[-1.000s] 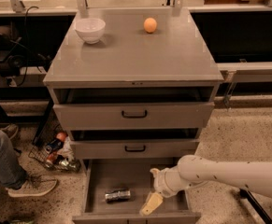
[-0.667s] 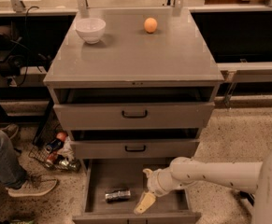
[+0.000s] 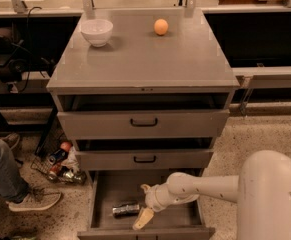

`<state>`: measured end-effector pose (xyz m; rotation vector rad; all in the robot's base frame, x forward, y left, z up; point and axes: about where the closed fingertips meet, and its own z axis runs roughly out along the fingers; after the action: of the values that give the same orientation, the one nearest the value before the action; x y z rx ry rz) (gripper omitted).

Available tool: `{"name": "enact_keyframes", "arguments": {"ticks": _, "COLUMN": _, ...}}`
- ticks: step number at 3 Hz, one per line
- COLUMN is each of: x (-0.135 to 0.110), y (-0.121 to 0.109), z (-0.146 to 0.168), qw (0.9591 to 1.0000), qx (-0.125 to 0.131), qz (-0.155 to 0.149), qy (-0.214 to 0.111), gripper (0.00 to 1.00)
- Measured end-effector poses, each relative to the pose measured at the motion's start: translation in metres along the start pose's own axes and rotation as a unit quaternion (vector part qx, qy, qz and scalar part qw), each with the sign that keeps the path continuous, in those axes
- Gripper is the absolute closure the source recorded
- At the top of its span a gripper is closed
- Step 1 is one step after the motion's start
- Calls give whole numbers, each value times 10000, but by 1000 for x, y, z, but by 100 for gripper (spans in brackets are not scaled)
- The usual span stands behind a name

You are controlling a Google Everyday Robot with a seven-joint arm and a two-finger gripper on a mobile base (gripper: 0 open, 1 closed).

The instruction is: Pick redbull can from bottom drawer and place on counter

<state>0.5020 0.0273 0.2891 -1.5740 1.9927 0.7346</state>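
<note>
The redbull can [image 3: 126, 209] lies on its side on the floor of the open bottom drawer [image 3: 180, 215], left of centre. My gripper [image 3: 140, 207] is inside the drawer just to the right of the can, at its right end, with its cream fingers [image 3: 143, 218] spread apart and nothing between them. My white arm [image 3: 210, 188] reaches in from the right. The grey counter [image 3: 145, 59] tops the cabinet above.
A white bowl [image 3: 96, 31] and an orange ball [image 3: 160, 26] sit at the back of the counter. Two upper drawers with black handles [image 3: 144, 122] are slightly open. A person's leg and shoe [image 3: 15, 184] and a wire basket of cans [image 3: 60, 164] are at the left on the floor.
My gripper has moved left across the bottom drawer, from its right side to right beside the can. The can has not moved.
</note>
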Motion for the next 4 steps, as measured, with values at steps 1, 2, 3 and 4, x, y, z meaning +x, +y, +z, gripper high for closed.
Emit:
{"name": "enact_keyframes", "arguments": {"ticks": 1, "x": 3, "y": -1, "z": 13, "qw": 9999, "qx": -88, "qz": -106, "qy": -28, "gripper": 0}}
{"name": "enact_keyframes", "arguments": {"ticks": 2, "x": 15, "y": -14, "z": 54, "qw": 9986, "qx": -195, "qz": -491, "qy": 49, "gripper": 0}}
{"name": "enact_keyframes", "arguments": {"ticks": 3, "x": 23, "y": -37, "z": 89, "qw": 9967, "qx": -114, "qz": -794, "qy": 83, "gripper": 0}}
{"name": "enact_keyframes", "arguments": {"ticks": 4, "x": 26, "y": -55, "z": 109, "qw": 9949, "qx": 11, "qz": -1004, "qy": 102, "gripper": 0}}
